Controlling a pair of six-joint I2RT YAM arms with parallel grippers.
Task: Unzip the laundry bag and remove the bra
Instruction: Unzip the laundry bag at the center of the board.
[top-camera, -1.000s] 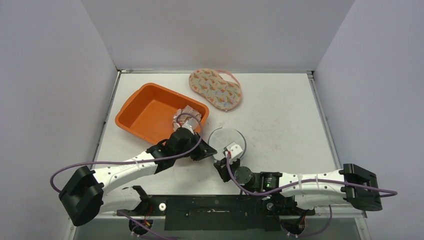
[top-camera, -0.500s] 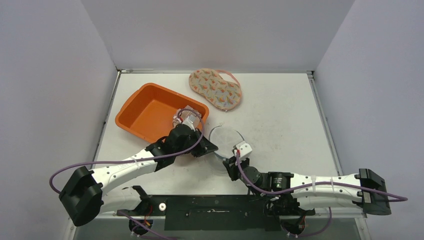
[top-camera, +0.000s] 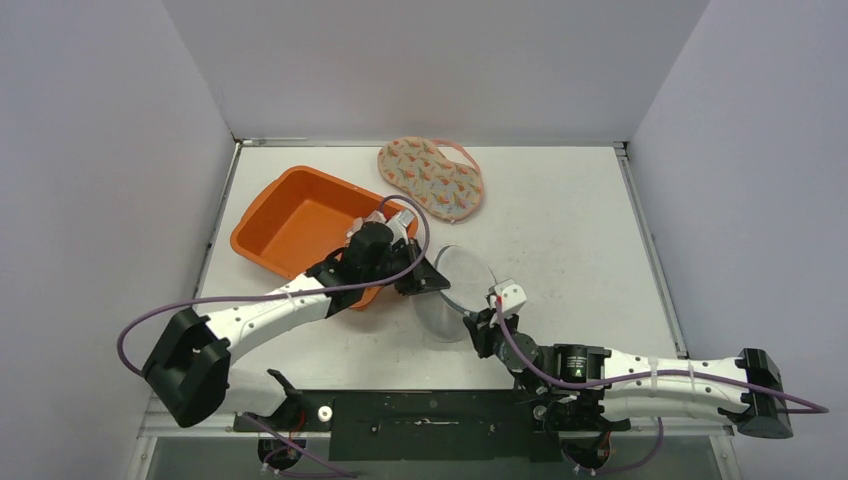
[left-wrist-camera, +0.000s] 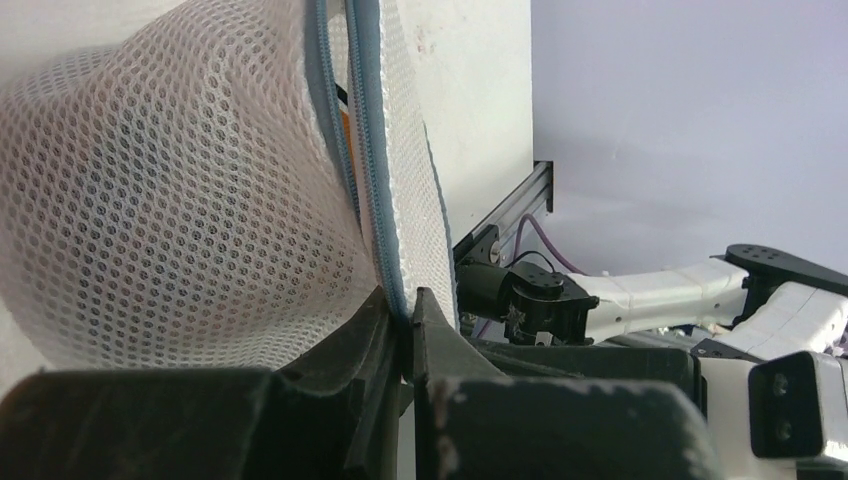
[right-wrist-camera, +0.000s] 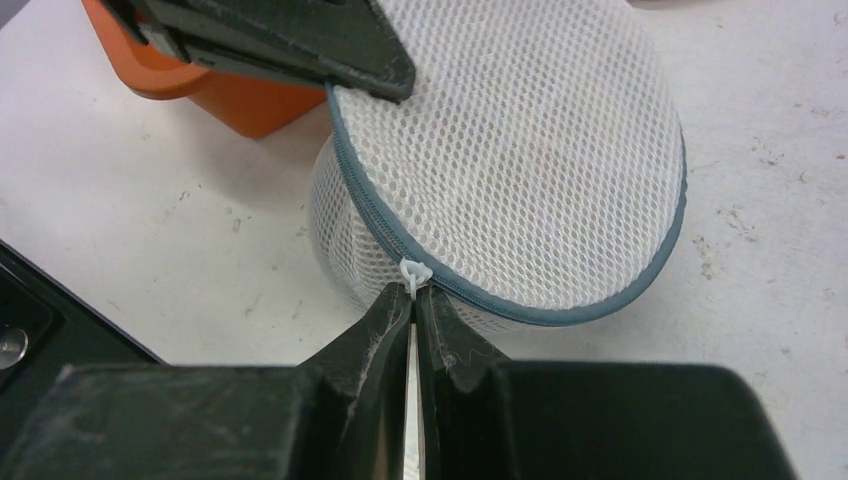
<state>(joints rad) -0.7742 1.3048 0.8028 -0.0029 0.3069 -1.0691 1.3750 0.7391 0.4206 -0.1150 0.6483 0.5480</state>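
Two closed grips: our left gripper (left-wrist-camera: 408, 303) anchors the laundry bag (right-wrist-camera: 520, 170) so our right gripper (right-wrist-camera: 412, 300), pinching the zipper pull (right-wrist-camera: 412, 272), can draw it.

The left arm (top-camera: 270, 315) was stretched forward and rightward, and the left gripper (left-wrist-camera: 407, 305) was pinched shut on the bag's (left-wrist-camera: 150, 200) zipped edge. The right arm (top-camera: 640, 385) was laid low, reaching leftward, and the right gripper (right-wrist-camera: 412, 305) was clamped shut on the zip pull (right-wrist-camera: 413, 272).
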